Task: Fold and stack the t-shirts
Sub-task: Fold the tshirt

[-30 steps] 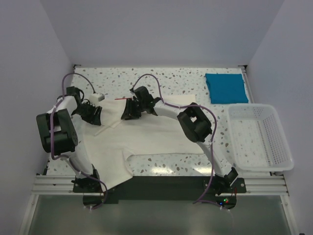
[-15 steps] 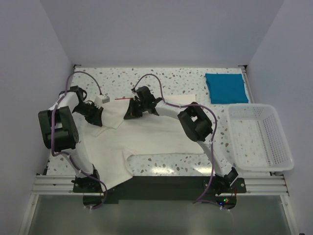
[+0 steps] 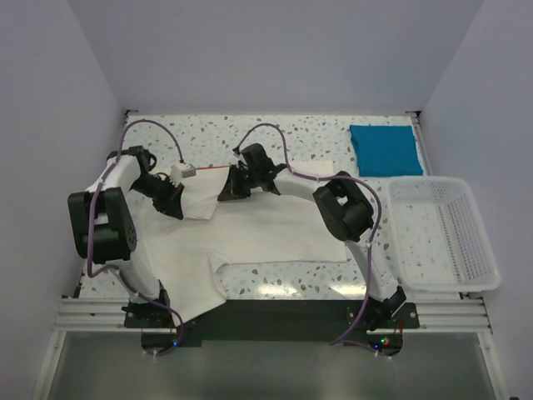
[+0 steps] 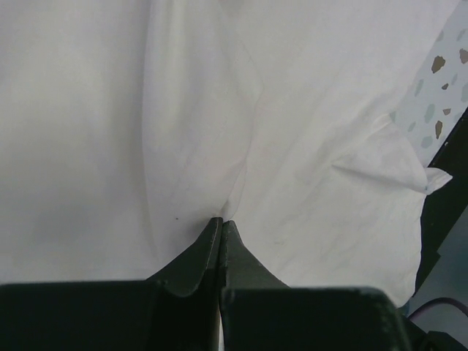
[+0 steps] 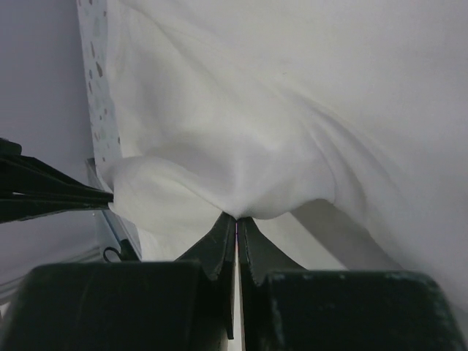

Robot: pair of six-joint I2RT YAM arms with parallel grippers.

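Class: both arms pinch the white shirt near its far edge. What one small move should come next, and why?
Probably lift both pinches slightly together, to start folding that edge over. The left gripper and right gripper each have jaws shut on a ridge of the cream-white shirt, which lies spread open; the teal shirt is already folded.

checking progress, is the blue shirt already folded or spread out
Folded: the blue shirt lies as a small neat rectangle, flat on the table just beyond the basket.

Left end effector [image 4: 221, 223] pinched shut, right end effector [image 5: 236, 218] pinched shut, both arms stretched forward
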